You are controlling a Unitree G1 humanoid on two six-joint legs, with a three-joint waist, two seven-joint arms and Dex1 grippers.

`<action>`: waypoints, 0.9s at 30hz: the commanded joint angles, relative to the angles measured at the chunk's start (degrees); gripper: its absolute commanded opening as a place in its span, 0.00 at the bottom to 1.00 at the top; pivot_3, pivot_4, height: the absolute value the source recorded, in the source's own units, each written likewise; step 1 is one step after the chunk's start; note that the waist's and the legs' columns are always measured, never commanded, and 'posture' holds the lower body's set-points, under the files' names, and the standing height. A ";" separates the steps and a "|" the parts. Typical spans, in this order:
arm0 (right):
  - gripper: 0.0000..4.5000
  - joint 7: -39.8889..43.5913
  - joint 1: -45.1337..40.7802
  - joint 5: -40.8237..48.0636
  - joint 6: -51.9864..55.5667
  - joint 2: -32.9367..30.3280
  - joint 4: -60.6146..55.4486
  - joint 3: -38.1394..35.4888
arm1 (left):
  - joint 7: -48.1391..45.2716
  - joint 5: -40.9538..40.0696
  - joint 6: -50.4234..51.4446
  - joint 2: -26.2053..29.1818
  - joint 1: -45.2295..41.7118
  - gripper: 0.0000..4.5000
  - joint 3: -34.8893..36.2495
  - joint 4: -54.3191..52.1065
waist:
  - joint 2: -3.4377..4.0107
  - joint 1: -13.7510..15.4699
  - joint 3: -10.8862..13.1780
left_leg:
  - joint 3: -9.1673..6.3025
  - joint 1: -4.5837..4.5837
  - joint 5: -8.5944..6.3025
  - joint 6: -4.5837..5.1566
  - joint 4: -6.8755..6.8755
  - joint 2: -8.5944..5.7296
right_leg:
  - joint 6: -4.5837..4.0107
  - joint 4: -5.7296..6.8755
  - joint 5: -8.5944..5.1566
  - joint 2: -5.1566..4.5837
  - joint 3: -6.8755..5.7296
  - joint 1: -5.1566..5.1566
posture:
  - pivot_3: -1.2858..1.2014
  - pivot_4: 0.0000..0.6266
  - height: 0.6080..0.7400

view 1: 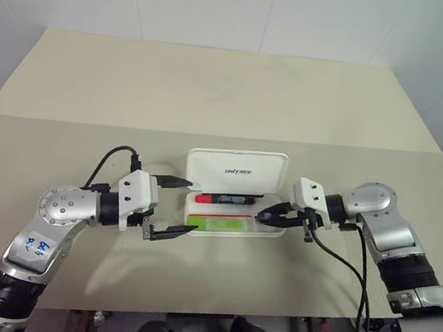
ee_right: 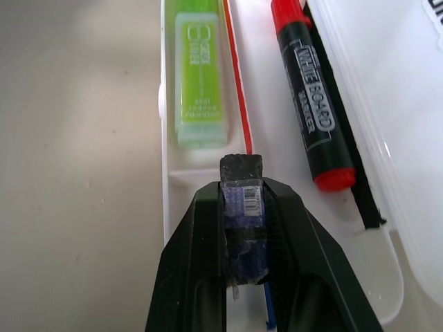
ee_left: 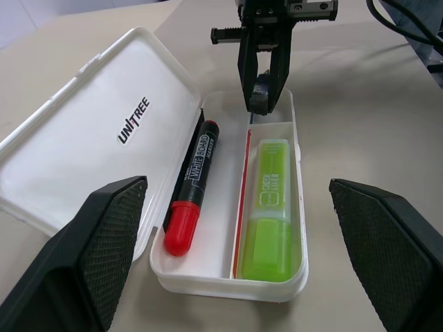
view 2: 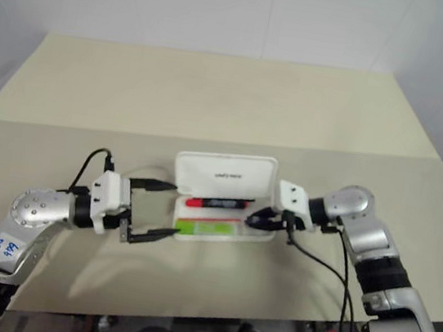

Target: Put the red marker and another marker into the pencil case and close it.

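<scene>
both markers lay in the pencil case [view 1: 235, 217]; my left pincer [view 1: 173, 207] gaped, my right pincer [view 1: 268, 216] pinched a small dark stub. lowering the stub into the case came next, i judged.

My right claw [ee_right: 242, 207] is clamped on a small dark block [ee_right: 242, 181], and my own fingers cover most of it, so I can't tell what it is. At three o'clock in that wrist view, the case lid [ee_right: 387, 104] runs off the edge. My left fingers [ee_left: 104, 242] are cut off at six o'clock in the left wrist view.
</scene>
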 commanded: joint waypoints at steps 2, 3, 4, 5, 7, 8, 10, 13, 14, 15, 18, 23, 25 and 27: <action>0.16 1.58 -1.38 0.06 -0.68 -0.80 -0.02 -1.23 | 0.56 0.17 -0.89 0.38 -1.09 1.00 1.05 -1.18 | 0.01 -0.28 0.01 | 0.00 0.00 0.00 0.00 0.00 0.00 | 0.00 0.00 0.00 0.00 0.00 0.00 | 0.52 0.24 1.00; 0.25 1.86 -1.45 0.04 -0.69 -0.93 0.08 -1.26 | 0.52 0.20 -1.04 0.39 -1.29 1.00 1.01 -0.91 | 0.01 -0.45 0.00 | 0.00 0.00 0.00 0.00 0.00 0.00 | 0.00 0.00 0.00 0.00 0.00 0.00 | 0.52 0.24 1.00; 0.32 2.20 -1.51 -0.06 -1.25 -1.04 0.22 -1.24 | 0.49 0.26 -1.15 0.39 -1.52 1.00 0.96 -0.66 | 0.01 -0.59 0.01 | 0.00 0.00 0.00 0.00 0.00 0.00 | 0.00 0.00 0.00 0.00 -0.01 0.00 | 0.52 0.24 1.00; 0.39 2.25 -1.61 -0.05 -1.17 -1.02 0.36 -1.29 | 0.46 0.30 -1.27 0.36 -1.79 1.00 0.92 -0.38 | 0.01 -0.71 0.00 | 0.00 0.00 0.00 0.00 0.00 0.00 | 0.00 0.00 0.00 0.00 0.00 0.00 | 0.52 0.24 1.00; 0.55 2.00 -1.90 -0.25 -2.08 -0.77 0.73 -1.36 | 0.33 0.41 -1.53 0.30 -2.36 1.00 0.84 0.18 | 0.01 -0.77 0.01 | 0.00 0.00 0.00 0.00 0.00 0.00 | 0.00 0.00 0.00 0.00 -0.01 0.00 | 0.52 0.24 1.00; 0.63 1.46 -2.09 -0.42 -2.47 -0.53 0.96 -1.49 | 0.28 0.45 -1.62 0.26 -2.62 1.00 0.79 0.42 | 0.01 -0.78 0.01 | 0.00 0.01 0.00 -0.01 0.00 0.00 | 0.00 0.00 0.00 0.00 -0.01 0.00 | 0.52 0.24 1.00; 0.81 1.03 -2.49 -0.39 -2.88 -0.10 1.33 -1.60 | 0.15 0.58 -1.90 0.22 -3.07 1.00 0.69 0.91 | 0.01 -0.84 0.00 | 0.01 0.02 0.00 -0.01 0.00 0.01 | 0.00 0.01 0.00 0.00 -0.01 0.00 | 0.52 0.24 1.00; 0.99 1.41 -2.51 0.31 -2.14 -0.07 0.57 -1.90 | -0.08 0.57 -2.23 0.29 -3.60 1.00 0.74 1.36 | 0.01 -0.81 0.00 | 0.04 0.04 0.00 -0.01 0.00 0.01 | 0.00 0.01 0.00 0.00 0.00 0.00 | 0.52 0.24 1.00; 0.99 1.51 -2.39 0.53 -1.99 -0.14 0.22 -2.05 | -0.23 0.59 -2.48 0.37 -3.77 1.00 0.78 1.64 | 0.01 -0.81 0.01 | 0.04 0.05 0.00 -0.01 0.00 0.01 | 0.00 0.03 0.00 0.00 -0.01 0.00 | 0.52 0.24 1.00; 0.99 1.40 -2.25 0.78 -2.23 -0.15 -0.08 -2.37 | -0.35 0.58 -2.67 0.44 -3.94 1.00 0.82 1.87 | 0.01 -0.80 0.01 | 0.04 0.05 0.00 -0.01 0.00 0.01 | 0.00 0.04 0.00 0.00 -0.01 0.00 | 0.52 0.24 1.00; 0.99 1.09 -1.59 2.33 -1.64 -0.30 -1.56 -3.86 | -0.76 0.60 -3.09 0.57 -4.46 1.00 1.05 2.52 | 0.02 -0.77 0.01 | 0.04 0.05 0.00 -0.01 0.00 0.01 | 0.00 0.04 0.00 0.00 -0.01 0.00 | 0.52 0.24 1.00; 0.99 0.85 1.72 7.80 3.32 -1.54 -6.95 -7.90 | -2.46 0.02 -4.86 0.98 -5.56 1.00 2.00 5.41 | 0.02 -0.71 0.01 | 0.05 0.08 0.00 -0.01 0.00 0.01 | 0.00 0.06 0.00 0.00 -0.01 0.00 | 0.52 0.24 1.00; 0.99 0.35 3.63 9.58 3.40 -2.21 -8.74 -10.37 | -3.42 -0.55 -5.62 1.19 -5.76 1.00 2.68 6.53 | 0.02 -0.62 0.01 | 0.04 0.07 0.00 -0.01 -0.01 0.02 | 0.00 0.07 0.00 0.00 -0.05 0.00 | 0.52 0.24 1.00; 0.99 -0.77 5.80 11.80 3.88 -3.39 -9.99 -14.20 | -4.68 -1.33 -6.38 1.75 -5.54 1.00 3.72 7.56 | 0.02 -0.55 0.01 | 0.04 0.05 -0.01 -0.03 -0.01 0.02 | 0.00 0.06 0.00 -0.01 -0.05 0.00 | 0.52 0.24 1.00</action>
